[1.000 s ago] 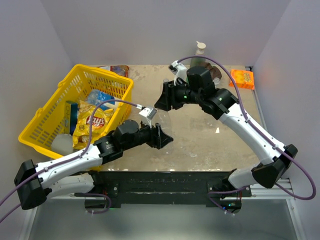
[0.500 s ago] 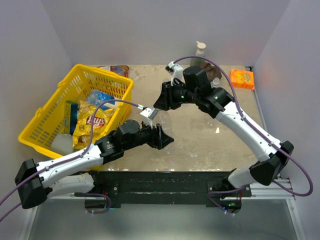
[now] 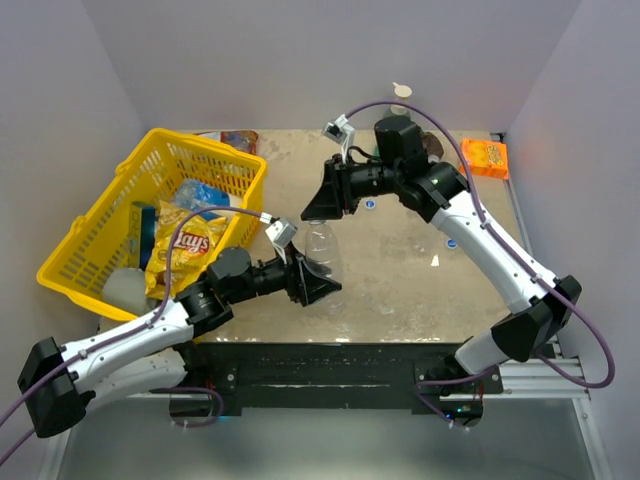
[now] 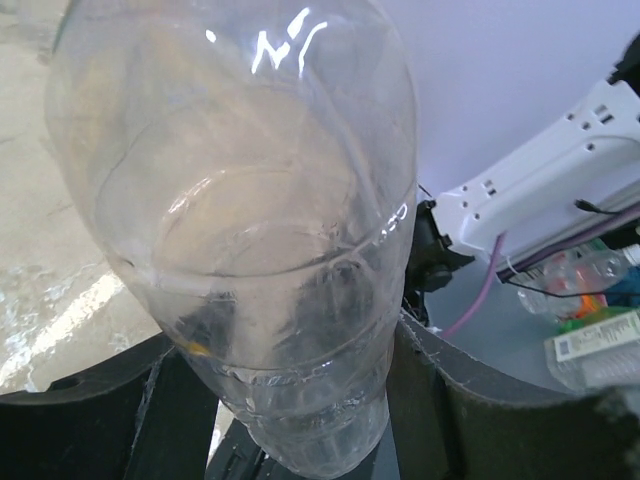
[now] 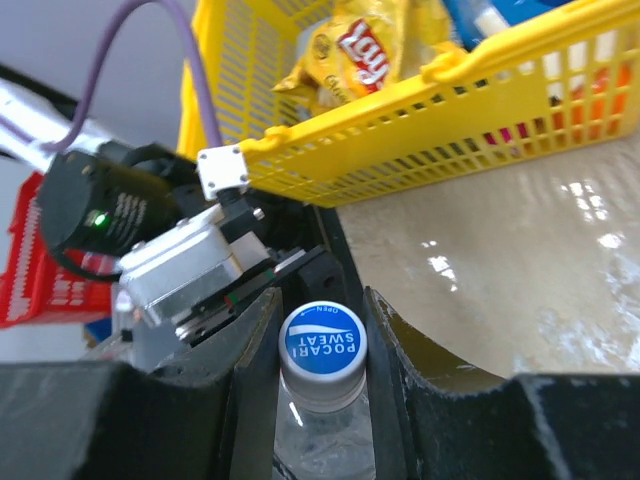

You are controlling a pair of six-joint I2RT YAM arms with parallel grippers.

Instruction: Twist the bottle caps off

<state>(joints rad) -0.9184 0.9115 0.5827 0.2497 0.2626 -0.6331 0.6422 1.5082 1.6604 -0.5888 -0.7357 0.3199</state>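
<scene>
A yellow plastic basket [image 3: 215, 148] on the beige tabletop's [image 3: 400, 285] left holds a yellow Lay's crisp bag [image 3: 185, 245]; an orange box [image 3: 484, 157] lies far right.

Count from the overhead and wrist views:
- clear bottle [image 3: 322, 252] held by the grippers: 1
- blue cap [image 5: 322, 342] on its neck: 1
- loose blue caps on the counter [image 3: 400, 285]: 2, mid-counter [image 3: 369, 205] and towards the right edge [image 3: 451, 243]
- yellow basket [image 3: 208, 145]: 1, left edge
- chip bag [image 3: 188, 245]: 1
- orange box [image 3: 484, 157]: 1, far right corner
</scene>
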